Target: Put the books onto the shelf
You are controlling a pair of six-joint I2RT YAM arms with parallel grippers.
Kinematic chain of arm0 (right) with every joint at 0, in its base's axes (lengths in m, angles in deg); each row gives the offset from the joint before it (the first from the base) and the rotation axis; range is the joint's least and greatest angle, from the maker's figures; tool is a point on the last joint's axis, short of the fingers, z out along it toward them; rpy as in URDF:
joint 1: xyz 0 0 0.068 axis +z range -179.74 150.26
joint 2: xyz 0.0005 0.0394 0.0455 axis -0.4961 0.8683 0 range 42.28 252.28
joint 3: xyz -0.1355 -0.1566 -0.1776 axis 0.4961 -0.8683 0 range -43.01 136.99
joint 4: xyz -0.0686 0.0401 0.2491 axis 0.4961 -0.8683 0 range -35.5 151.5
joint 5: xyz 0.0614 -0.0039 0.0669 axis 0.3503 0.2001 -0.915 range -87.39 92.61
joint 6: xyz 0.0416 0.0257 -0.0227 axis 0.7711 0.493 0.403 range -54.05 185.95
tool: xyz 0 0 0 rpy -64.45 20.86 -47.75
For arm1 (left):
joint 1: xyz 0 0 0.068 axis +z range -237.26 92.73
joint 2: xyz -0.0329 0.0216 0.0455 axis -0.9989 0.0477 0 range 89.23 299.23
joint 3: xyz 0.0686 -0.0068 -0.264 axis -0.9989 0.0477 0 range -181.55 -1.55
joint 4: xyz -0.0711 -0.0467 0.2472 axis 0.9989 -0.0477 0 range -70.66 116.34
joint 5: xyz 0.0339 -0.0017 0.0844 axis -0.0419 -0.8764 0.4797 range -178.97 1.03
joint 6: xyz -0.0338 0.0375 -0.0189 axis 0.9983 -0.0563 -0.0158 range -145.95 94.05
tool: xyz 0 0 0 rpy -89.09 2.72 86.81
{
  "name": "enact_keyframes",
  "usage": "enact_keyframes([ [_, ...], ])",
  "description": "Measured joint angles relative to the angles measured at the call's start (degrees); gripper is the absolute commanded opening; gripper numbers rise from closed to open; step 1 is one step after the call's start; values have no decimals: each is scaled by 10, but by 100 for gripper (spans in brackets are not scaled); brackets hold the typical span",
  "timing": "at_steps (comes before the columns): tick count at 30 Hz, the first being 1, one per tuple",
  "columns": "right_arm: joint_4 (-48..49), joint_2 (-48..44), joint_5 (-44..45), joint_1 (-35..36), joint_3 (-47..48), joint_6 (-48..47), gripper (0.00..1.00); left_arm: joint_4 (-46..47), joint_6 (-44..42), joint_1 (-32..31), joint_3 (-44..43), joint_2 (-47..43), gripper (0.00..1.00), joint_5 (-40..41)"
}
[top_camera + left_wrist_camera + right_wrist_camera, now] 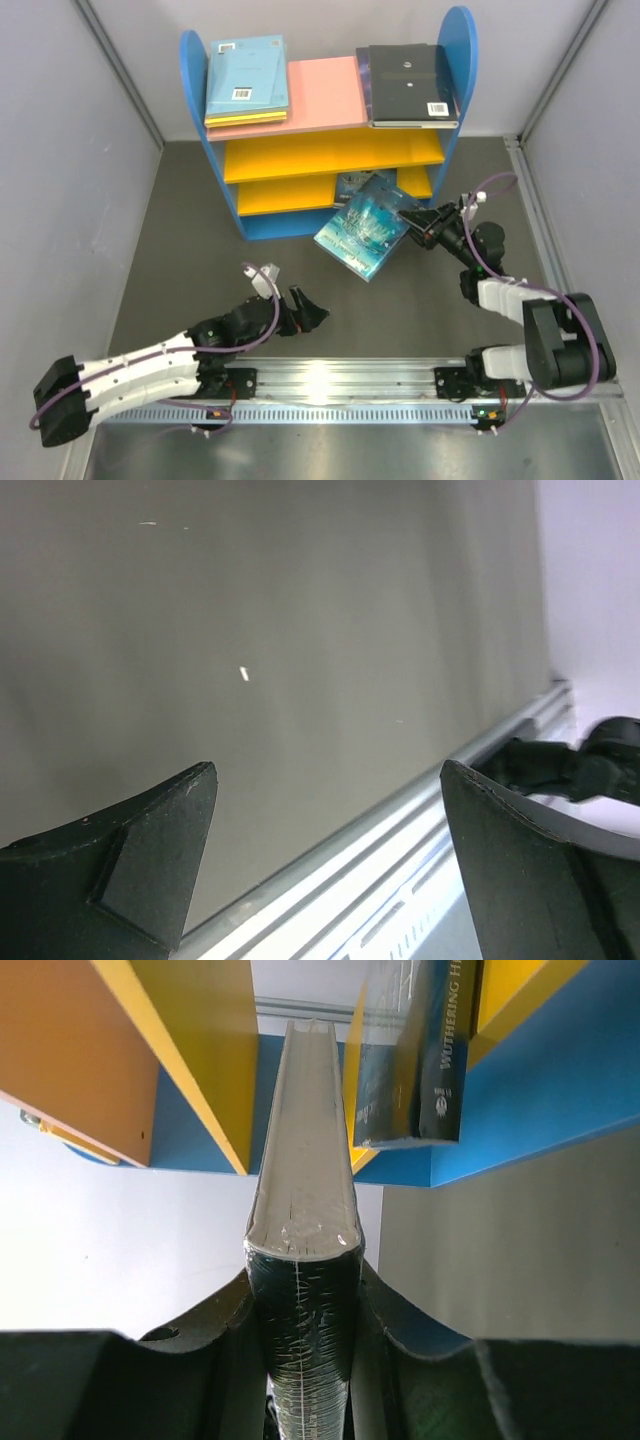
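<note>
The shelf (463, 60) stands at the back, with blue side panels, a pink top board and yellow lower boards. On the pink board a light blue book (246, 72) lies on a yellow one at the left, and a black book (408, 82) lies at the right. My right gripper (413, 221) is shut on a teal book (364, 230), held tilted just in front of the lowest yellow board. In the right wrist view this book (305, 1150) runs edge-on between the fingers toward the shelf (520, 1110), beside a dark book (425, 1055) lying inside. My left gripper (303, 306) hangs open and empty over the mat.
Grey walls close in the dark mat on the left, right and back. A metal rail (330, 385) with the arm bases runs along the near edge. The left wrist view shows bare mat (300, 630) and that rail (400, 880) between the open left gripper (330, 775).
</note>
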Motion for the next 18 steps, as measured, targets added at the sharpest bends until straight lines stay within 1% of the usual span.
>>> enact_keyframes([
  [5,21,72,0,18,52,0,0,35,-22,3,-45,122,99,10],
  [10,36,130,-3,26,103,1,0,78,-45,30,-130,240,97,6],
  [14,52,163,-5,27,119,4,0,120,-59,56,-183,321,96,-15],
  [18,72,197,-7,29,123,11,0,136,-73,66,-239,398,95,-37],
])
